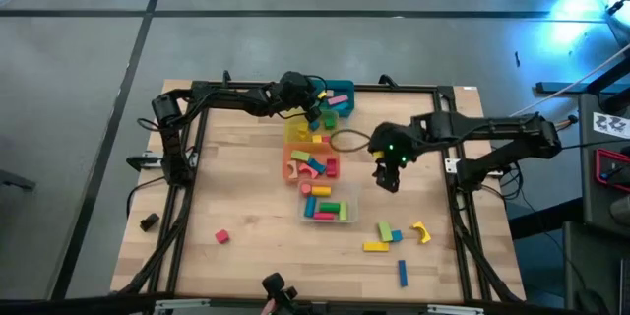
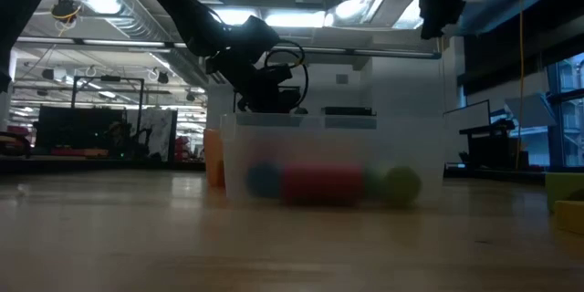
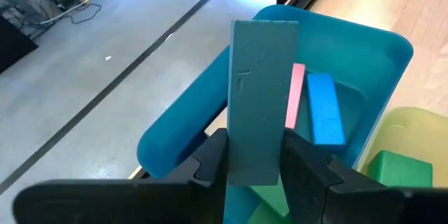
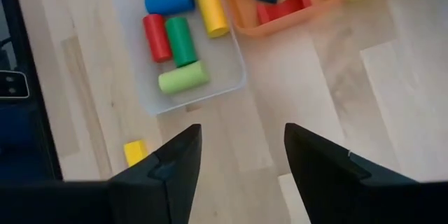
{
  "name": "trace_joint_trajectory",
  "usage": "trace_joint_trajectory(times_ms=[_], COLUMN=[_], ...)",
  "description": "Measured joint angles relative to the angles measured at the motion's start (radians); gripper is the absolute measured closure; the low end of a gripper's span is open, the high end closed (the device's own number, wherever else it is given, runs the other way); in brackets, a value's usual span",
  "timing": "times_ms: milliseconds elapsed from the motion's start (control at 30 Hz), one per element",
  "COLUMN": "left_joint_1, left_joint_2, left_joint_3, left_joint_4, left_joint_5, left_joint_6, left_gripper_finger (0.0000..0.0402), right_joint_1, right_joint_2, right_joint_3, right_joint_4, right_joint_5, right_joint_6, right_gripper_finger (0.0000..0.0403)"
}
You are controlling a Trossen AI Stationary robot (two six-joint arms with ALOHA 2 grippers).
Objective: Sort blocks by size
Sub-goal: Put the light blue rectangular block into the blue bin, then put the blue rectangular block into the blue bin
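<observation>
Overhead, left claw (image 3: 253,157) grips bar (image 3: 262,98); teal bin (image 3: 364,49) rim below.

In my low view the clear bin (image 2: 319,160) is a blur, and the blocks inside it (image 2: 319,184) are just soft red, blue and green blobs. In my left wrist view, the bottom end of the grey-green bar (image 3: 260,98) hides between the fingers (image 3: 210,161). The green block (image 3: 399,168) is cut off by the edge.
</observation>
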Motion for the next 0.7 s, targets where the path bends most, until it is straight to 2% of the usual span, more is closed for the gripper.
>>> trace_joint_trajectory(times_ms=[167, 333, 500, 700], left_joint_1=[0.000, -0.001, -0.001, -0.001], left_joint_2=[0.000, 0.000, 0.000, 0.000], left_joint_3=[0.000, 0.000, 0.000, 0.000], left_joint_4=[0.003, 0.003, 0.003, 0.003], left_joint_5=[0.000, 0.000, 0.000, 0.000], left_joint_6=[0.000, 0.000, -0.030, -0.035], left_gripper_finger=[0.0311, 0.0305, 0.0265, 0.0229], right_joint_1=[0.081, 0.150, 0.224, 0.320], right_joint_2=[0.000, 0.000, 0.000, 0.002], right_joint_3=[0.000, 0.000, 0.000, 0.000], right_joint_4=[-0.001, -0.001, -0.010, -0.068], right_joint_5=[0.082, 0.089, 0.089, 0.104], right_joint_6=[0.065, 0.193, 0.359, 0.641], right_gripper_finger=[0.0196, 0.0196, 0.0196, 0.0196])
